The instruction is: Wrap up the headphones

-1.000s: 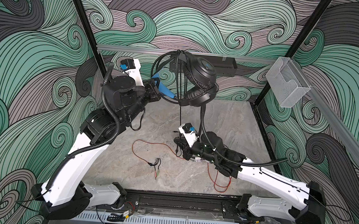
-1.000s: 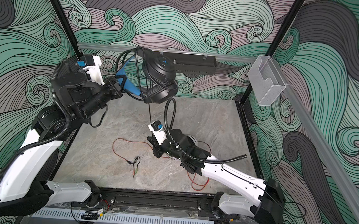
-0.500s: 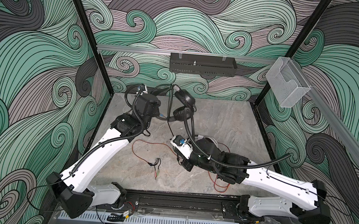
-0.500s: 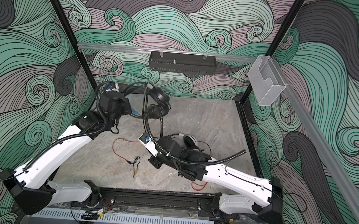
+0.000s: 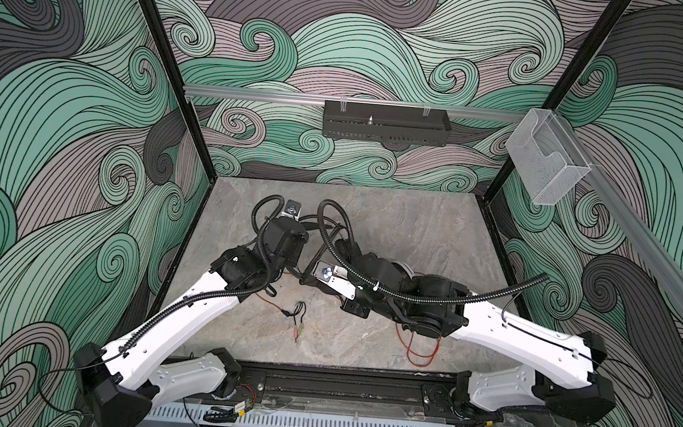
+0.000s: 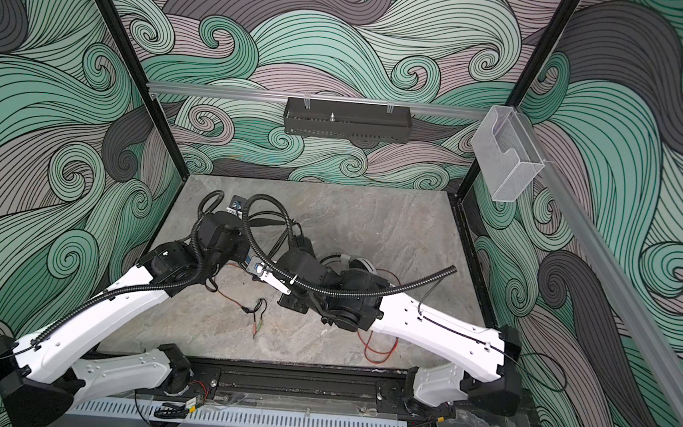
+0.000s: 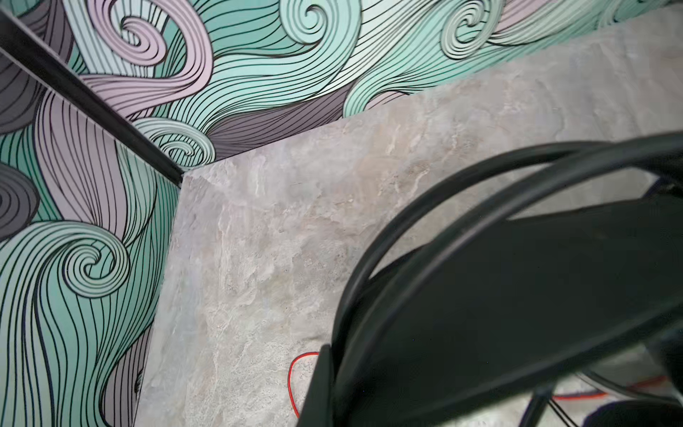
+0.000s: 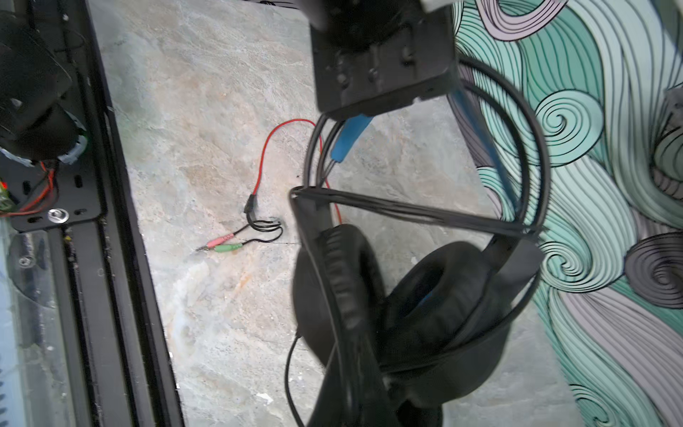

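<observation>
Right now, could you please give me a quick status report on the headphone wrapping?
Left tool shut on black headphones, at headband. Right tool shut, load unclear. Red cable loose on table.

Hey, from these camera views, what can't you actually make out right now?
- White headset: mostly under the right arm in both top views.
- Black headset: ear cups blurred in the right wrist view; largely covered by both arms from above.
- Black cable: strands blur together in the right wrist view, uncountable.
- Red cable: headset end hidden beneath the right arm.
</observation>
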You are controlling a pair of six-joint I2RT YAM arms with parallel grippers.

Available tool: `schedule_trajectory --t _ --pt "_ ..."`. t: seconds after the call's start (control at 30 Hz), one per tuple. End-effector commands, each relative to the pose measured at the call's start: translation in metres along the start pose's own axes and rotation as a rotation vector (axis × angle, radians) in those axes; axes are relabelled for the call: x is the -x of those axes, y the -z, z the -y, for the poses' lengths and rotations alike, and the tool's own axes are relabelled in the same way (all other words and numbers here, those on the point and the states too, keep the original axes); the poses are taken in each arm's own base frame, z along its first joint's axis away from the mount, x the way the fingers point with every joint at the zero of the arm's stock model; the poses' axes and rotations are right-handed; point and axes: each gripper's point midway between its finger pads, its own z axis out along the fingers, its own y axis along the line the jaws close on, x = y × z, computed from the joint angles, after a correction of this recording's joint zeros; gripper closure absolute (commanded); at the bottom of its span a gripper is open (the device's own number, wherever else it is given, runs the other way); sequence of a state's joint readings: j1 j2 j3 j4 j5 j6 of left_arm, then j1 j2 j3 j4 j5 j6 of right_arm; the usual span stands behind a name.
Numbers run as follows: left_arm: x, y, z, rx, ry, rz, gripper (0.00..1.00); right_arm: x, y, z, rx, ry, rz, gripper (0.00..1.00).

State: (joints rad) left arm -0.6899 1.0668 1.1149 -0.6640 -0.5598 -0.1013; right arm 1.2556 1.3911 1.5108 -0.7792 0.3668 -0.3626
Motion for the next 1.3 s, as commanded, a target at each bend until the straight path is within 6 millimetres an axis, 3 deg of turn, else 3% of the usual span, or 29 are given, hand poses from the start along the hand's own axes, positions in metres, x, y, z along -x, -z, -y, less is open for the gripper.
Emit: schedule_trajectory --t 0.0,0.13,0.37,0.5,0.9,1.27 --pt "-0.021 0.015 -0.004 -0.019 -0.121 -0.052 1.00 0.004 0.010 0.025 -0.098 0.127 -0.033 1.00" --pt "-0.032 0.030 0.005 -0.116 -0.159 -0.096 1.00 0.010 0.008 0.034 -0.139 0.191 -0.064 1.00" --pt "-0.052 0.050 0.039 -0.374 -0.252 -0.158 1.00 0.003 0.003 0.045 -0.156 0.216 -0.091 1.00" --pt "-0.061 0.052 0.042 -0.398 -0.269 -0.185 1.00 -0.004 0.002 0.051 -0.172 0.206 -0.096 1.00" --pt "-0.020 0.083 0.043 -0.482 -0.161 -0.064 1.00 -0.025 0.016 0.063 -0.155 0.114 -0.043 0.95" --pt "-0.010 0.094 0.045 -0.522 -0.178 -0.047 1.00 -0.036 0.022 0.067 -0.156 0.087 -0.040 0.85"
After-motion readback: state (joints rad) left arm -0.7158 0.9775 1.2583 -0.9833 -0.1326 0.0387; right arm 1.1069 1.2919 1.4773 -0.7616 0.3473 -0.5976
